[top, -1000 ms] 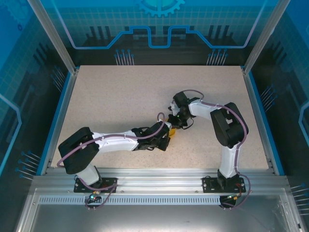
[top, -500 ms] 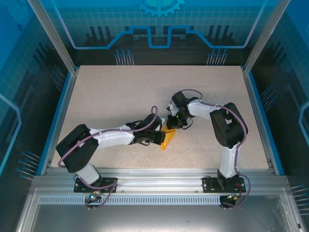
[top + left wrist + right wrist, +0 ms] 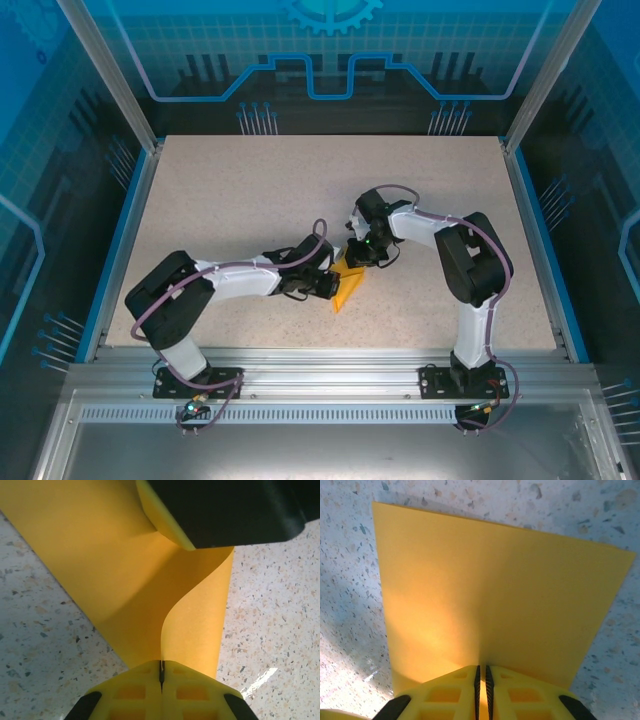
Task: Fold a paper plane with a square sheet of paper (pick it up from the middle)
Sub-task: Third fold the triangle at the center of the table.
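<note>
The square sheet of paper, orange-yellow and plain, lies between the two arms near the table's middle, one part resting on the table and one part lifted. My left gripper is shut on a curled-up edge of the sheet; the jaws meet with the thin paper pinched between them. My right gripper is partly open at the opposite side of the sheet, at the middle of its edge. The right gripper's fingers show just above the paper in the left wrist view. A paper plane is out of view.
The speckled beige table is bounded by blue rails at left and right, and a metal beam runs along the near edge by the arm bases. Both arms reach inward and nearly touch over the paper.
The left gripper has drawn back to the left by a little, and more of the orange-yellow paper now shows to its right. The right gripper has stayed almost in place.
</note>
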`<state>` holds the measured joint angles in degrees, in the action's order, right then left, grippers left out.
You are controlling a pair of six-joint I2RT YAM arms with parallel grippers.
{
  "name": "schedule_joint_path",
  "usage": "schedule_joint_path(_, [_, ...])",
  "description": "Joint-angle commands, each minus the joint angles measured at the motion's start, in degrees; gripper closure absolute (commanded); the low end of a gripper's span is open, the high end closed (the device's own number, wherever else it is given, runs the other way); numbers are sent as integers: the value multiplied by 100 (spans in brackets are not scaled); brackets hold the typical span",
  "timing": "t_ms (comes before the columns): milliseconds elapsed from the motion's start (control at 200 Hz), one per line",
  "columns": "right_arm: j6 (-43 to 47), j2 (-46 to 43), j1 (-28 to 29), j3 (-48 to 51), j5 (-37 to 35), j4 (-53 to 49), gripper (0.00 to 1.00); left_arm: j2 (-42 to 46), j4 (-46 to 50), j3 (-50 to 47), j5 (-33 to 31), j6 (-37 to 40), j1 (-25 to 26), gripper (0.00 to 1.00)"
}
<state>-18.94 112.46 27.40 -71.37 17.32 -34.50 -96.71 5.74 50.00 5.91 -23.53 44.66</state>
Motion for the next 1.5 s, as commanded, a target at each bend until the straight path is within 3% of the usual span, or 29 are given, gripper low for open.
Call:
schedule_joint_path(0, [103, 149, 99, -87, 10, -259, 85, -65, 90, 127, 135, 182, -113, 100])
schedule_joint_path(1145, [5, 153, 91, -195, 216, -277, 84, -530, -29, 247, 185, 434, -222, 99])
schedule_joint_path(1495, [-39, 205, 92, -131, 64, -292, 84, -82, 50, 224, 95, 498, -226, 97])
